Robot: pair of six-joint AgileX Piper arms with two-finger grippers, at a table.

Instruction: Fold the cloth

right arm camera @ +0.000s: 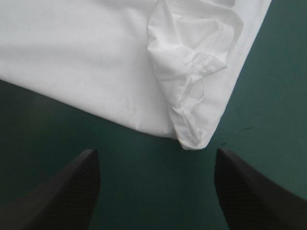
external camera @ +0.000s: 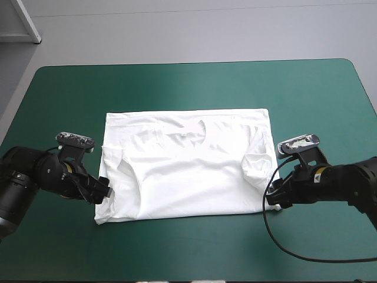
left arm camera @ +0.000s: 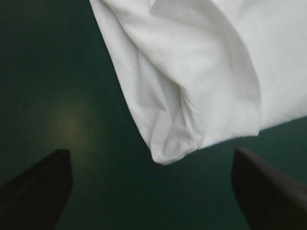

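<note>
T-shirt [external camera: 188, 168] cropped in wrist views; L hand [left arm camera: 151, 154], R hand [right arm camera: 156, 151] open.

bright even light, t-shirt [external camera: 194, 177] nearly washed out, faint glare on teal-green cover [left arm camera: 72, 125], wrist views dimmer

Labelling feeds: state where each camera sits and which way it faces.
High view: above, behind the robot, looking down at the T-shirt; left arm and right arm show.
Left wrist view: over the left gripper, facing the shirt's near-left corner; open fingers.
Right wrist view: over the right gripper, facing the near-right corner; open fingers.
Shared: the T-shirt.
</note>
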